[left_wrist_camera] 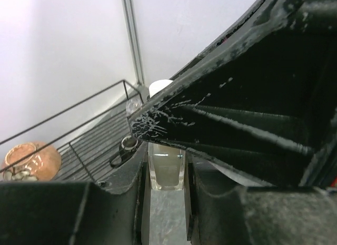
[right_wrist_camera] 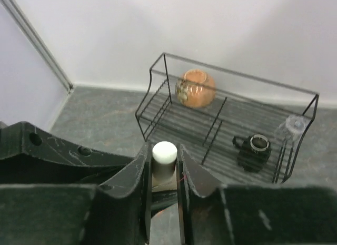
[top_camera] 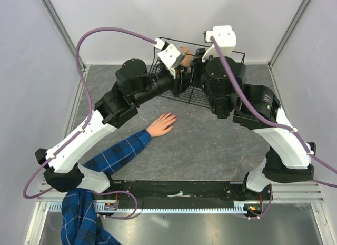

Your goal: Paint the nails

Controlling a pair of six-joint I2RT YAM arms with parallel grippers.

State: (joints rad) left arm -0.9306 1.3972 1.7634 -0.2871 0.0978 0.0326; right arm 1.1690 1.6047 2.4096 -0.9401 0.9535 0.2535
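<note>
Near the tabletop's (top_camera: 210, 145) far edge, the left hand (left_wrist_camera: 166, 189) clamps a clear bottle (left_wrist_camera: 167, 170); the right hand (right_wrist_camera: 164, 168) pinches its white cap (right_wrist_camera: 164, 151).

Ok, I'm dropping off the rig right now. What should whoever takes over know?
Left gripper: shut on the body of the clear bottle, in front of the wire rack.
Right gripper: shut on the bottle's white cap.
The hand lies palm down mid-table, its blue plaid sleeve running toward the left arm's base. The nails are too small to judge, and no polish shows.
Done: both grippers hold the bottle.
Left: the cap looks still on. Open it, then paint all five nails.
</note>
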